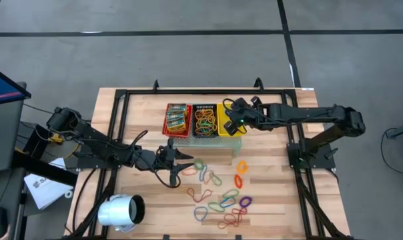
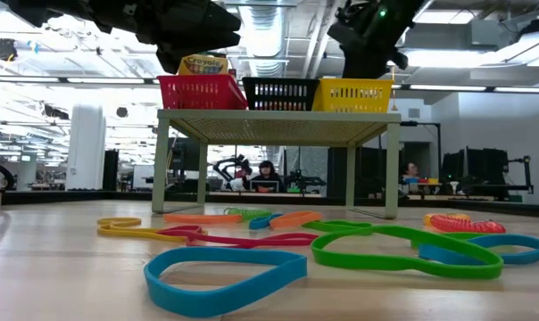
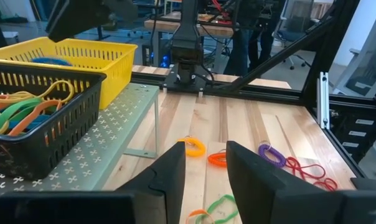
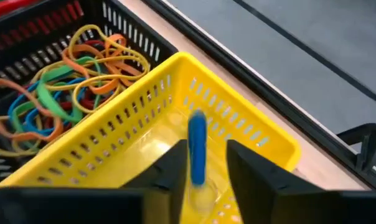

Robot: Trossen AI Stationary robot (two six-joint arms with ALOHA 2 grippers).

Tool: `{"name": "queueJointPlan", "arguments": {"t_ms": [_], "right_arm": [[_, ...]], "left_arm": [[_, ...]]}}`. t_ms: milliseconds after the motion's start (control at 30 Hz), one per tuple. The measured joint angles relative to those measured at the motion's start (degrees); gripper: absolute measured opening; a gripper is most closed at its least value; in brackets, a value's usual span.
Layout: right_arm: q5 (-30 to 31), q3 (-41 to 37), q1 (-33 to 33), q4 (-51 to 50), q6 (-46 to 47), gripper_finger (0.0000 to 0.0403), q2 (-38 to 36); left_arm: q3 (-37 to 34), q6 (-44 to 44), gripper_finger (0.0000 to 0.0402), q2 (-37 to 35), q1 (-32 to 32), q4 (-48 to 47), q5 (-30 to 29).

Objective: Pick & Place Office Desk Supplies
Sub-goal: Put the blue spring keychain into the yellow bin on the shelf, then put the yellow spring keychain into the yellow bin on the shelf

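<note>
Three mesh baskets are seen side by side on a low perforated green shelf (image 2: 278, 116): a red mesh basket (image 1: 177, 119) with printed packets, a black mesh basket (image 1: 204, 120) filled with mixed rubber-band loops, and a yellow mesh basket (image 4: 175, 143). Above the yellow basket the right end effector (image 4: 203, 163) is parted, and a thin blue rubber-band loop (image 4: 197, 148) is seen upright between its fingers, long axis vertical, though whether it is gripped cannot be told. Beside the shelf, the left end effector (image 3: 205, 171) is held partly open and empty over the wooden counter (image 1: 268, 200), where well over a dozen coloured loops lie scattered.

Three baskets (image 1: 203, 120) side by side on shelf (image 1: 208, 142)
</note>
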Motion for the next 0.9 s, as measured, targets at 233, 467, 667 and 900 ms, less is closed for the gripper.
{"name": "queueJointPlan", "arguments": {"t_ms": [233, 467, 667, 900], "right_arm": [[-3.01, 1.7, 2.43, -4.53, 2.43, 0.0207, -2.88], [1.55, 2.45, 16.61, -14.05, 15.78, 0.0226, -8.86], [6.36, -6.17, 30.56, -19.89, 40.27, 0.021, -8.47], [2.79, -20.65, 38.04, -12.32, 63.77, 0.0198, -2.07]], "left_arm": [[0.0, -1.07, 0.0111, -0.02, 0.0, 0.0, -0.02], [0.03, -2.43, 0.0112, -0.02, -0.02, -1.42, 0.0], [0.02, -2.46, 0.0112, -0.02, -0.02, -1.45, 0.0], [0.02, -2.43, 0.0112, -0.02, -0.01, -1.47, 0.02]]}}
